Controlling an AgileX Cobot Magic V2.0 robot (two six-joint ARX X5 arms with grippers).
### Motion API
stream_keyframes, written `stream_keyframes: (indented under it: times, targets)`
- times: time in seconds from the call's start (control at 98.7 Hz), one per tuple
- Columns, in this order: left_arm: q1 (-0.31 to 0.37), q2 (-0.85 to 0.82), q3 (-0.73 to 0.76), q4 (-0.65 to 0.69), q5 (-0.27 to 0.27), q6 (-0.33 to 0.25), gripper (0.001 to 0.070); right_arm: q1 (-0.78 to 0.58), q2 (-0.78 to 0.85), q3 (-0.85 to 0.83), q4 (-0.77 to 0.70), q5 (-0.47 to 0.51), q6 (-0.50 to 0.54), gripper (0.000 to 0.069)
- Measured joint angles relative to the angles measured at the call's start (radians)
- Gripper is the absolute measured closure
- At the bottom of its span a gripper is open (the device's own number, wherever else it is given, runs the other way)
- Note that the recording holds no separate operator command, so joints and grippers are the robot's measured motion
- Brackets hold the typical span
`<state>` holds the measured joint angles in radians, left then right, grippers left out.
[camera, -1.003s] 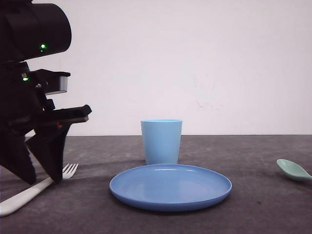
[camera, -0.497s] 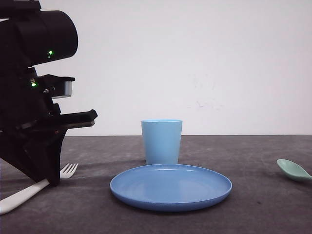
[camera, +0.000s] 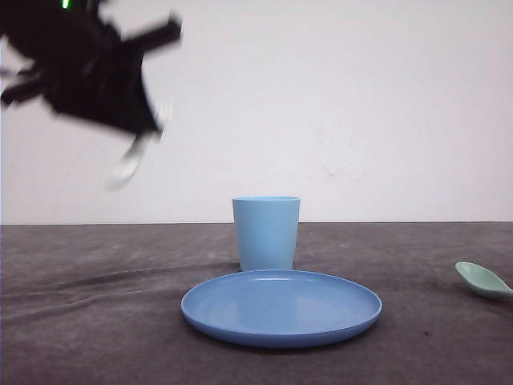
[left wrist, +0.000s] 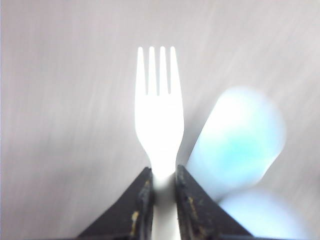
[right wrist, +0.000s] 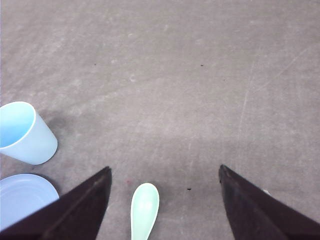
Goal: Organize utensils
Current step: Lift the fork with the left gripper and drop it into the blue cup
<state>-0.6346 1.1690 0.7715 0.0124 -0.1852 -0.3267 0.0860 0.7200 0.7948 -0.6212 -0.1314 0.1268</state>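
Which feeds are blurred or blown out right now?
Front view: left claw and fork motion-smeared, cup and plate sharp. Left wrist view: fork overexposed, cup a soft blur, table streaked. Right wrist view: crisp, spoon clear.

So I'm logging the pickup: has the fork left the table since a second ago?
Yes. The fork, clamped in the left gripper, now hangs high to the left of the cup.

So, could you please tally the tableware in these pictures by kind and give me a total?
Forks: 1, the white fork, shut in the left end effector.
Spoons: 1, the mint-green spoon, on the table.
Cups: 1, the light blue cup.
Plates: 1, the blue plate.
Total: 4
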Motion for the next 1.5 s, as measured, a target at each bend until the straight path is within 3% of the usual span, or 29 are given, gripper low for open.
stream_keyframes:
  times: [0.111, 0.345, 0.659, 0.932, 1.5]
  targets:
    - [-0.028, 0.003, 0.0, 0.185, -0.026, 0.066, 0.0669, 0.0, 0.0, 0.0, 0.005, 0.0, 0.0, 0.0266]
    - [-0.085, 0.153, 0.001, 0.571, -0.027, 0.206, 0.0669, 0.0, 0.0, 0.0, 0.063, 0.0, 0.0, 0.0266]
    - [-0.098, 0.428, 0.002, 0.906, -0.026, 0.256, 0.0669, 0.0, 0.0, 0.0, 0.088, 0.0, 0.0, 0.0266]
    - [-0.096, 0.567, 0.05, 0.911, -0.002, 0.256, 0.0669, 0.0, 0.0, 0.0, 0.088, 0.0, -0.001, 0.0266]
    - [-0.096, 0.652, 0.055, 0.803, 0.0, 0.233, 0.0669, 0.0, 0.0, 0.0, 0.06, 0.0, -0.027, 0.0266]
